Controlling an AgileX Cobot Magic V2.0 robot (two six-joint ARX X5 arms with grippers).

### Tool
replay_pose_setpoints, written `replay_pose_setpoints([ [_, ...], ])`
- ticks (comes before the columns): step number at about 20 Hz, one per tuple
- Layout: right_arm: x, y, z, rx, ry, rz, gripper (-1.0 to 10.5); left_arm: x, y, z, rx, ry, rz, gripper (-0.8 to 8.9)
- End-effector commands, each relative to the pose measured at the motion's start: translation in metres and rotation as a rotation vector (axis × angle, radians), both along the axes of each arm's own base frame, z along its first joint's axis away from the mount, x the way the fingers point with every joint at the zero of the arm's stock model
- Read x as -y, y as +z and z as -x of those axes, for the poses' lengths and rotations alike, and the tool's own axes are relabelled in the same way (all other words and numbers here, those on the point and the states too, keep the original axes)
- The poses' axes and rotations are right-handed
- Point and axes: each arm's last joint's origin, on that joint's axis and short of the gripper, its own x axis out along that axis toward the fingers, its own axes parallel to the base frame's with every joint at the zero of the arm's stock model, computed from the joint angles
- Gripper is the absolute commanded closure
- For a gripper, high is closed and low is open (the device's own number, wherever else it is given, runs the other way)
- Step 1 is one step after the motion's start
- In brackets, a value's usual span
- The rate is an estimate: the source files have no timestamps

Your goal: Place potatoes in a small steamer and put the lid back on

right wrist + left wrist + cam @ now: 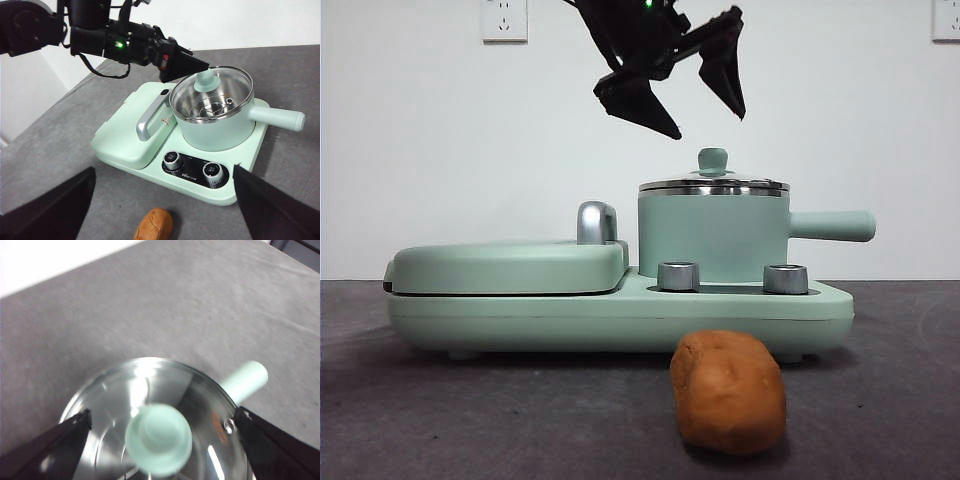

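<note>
- Front view: the left gripper (692, 108) hangs above the lid (713, 184), its 2 black jaws spread apart and clear of the mint knob (712, 159), with a gap of open air between tips and knob; the lid sits flat on the small steamer (712, 236), steel rim on steel rim; the pot's side handle (832, 226) juts out over the base's edge; the potato (729, 391) lies alone on the grey table (500, 420), in front of the base (620, 318) and apart from it, open table on both sides.
- Left wrist view: the knob (158, 440) lies between the 2 parted jaws, neither touching it; the glass lid (120, 400) fills the space below.
- Right wrist view: the right gripper (162, 202) is held well back from the cooker, jaws wide apart and empty; the potato (154, 225) rests between them on the table, near the base's front edge; the griddle cover (127, 137) is closed beside the pot.
</note>
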Motion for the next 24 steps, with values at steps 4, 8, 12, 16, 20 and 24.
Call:
replay_pose_setpoints([
  [4, 0.000, 0.004, 0.000, 0.015, 0.005, 0.006, 5.1, 0.014, -0.015, -0.012, 0.024, -0.011, -0.010, 4.13],
  [8, 0.000, 0.004, 0.000, 0.015, 0.005, 0.006, 5.1, 0.016, -0.026, -0.015, 0.005, 0.001, -0.034, 4.14],
  [12, 0.000, 0.004, 0.000, 0.015, 0.004, 0.006, 5.1, 0.016, -0.031, -0.015, -0.021, -0.003, -0.058, 4.14],
  [16, 0.000, 0.004, 0.000, 0.014, 0.005, 0.006, 5.1, 0.016, -0.031, -0.015, -0.015, -0.004, -0.058, 5.17],
  [20, 0.000, 0.003, 0.000, 0.008, 0.005, 0.006, 5.1, 0.017, -0.035, -0.017, -0.022, -0.004, -0.062, 5.17],
  [24, 0.000, 0.002, 0.000, -0.002, 0.005, 0.006, 5.1, 0.017, -0.035, -0.017, -0.020, -0.004, -0.061, 6.42],
])
